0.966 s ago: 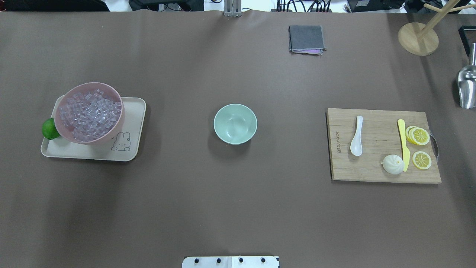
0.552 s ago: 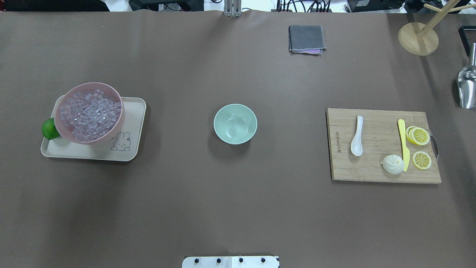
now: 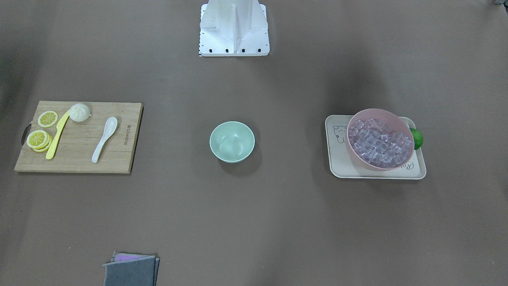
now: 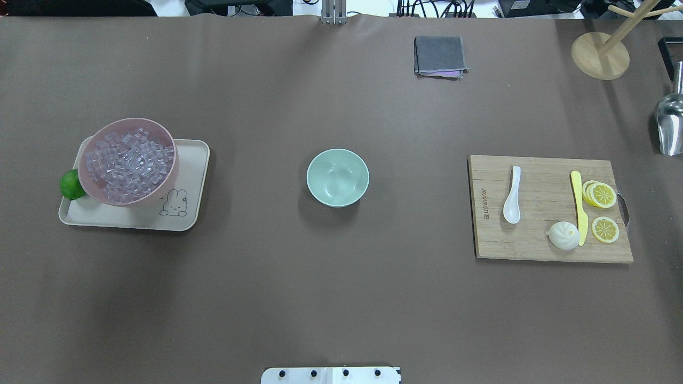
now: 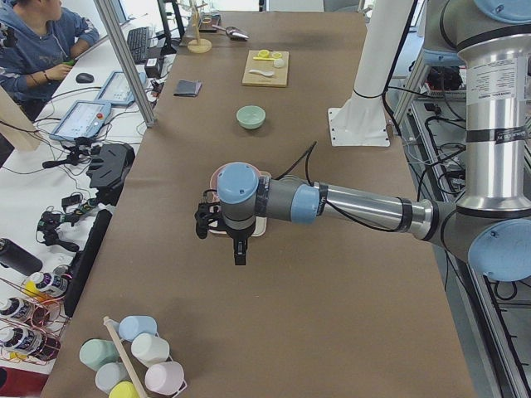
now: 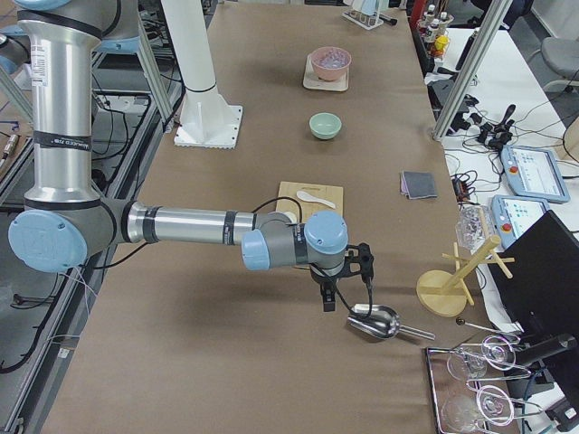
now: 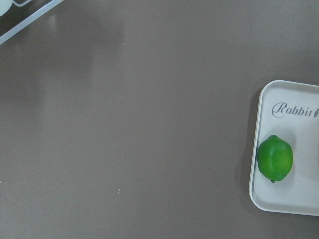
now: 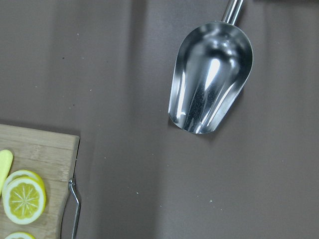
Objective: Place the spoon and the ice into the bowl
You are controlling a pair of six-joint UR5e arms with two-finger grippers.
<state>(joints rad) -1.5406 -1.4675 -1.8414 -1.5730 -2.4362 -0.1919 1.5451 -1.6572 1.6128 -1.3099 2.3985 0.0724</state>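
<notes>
At desk (image 4: 341, 298) centre stands the mint-green bowl (image 4: 337, 177).
Spoon (image 4: 512, 194) lies on the cutting board (image 4: 533, 242), ice (image 4: 128, 165) fills the pink bowl (image 4: 92, 143); left hand (image 5: 206, 221), right hand (image 6: 365, 260): spread or pressed, cannot tell.

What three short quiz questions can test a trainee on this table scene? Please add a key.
1. True or false: the spoon lies on the cutting board.
2. Where is the ice? A: on the grey cloth. B: in the pink bowl. C: on the bare table.
3. Give the missing word: inside, the mint-green bowl is ____.

Key: 1 true; 2 B; 3 empty.
</notes>
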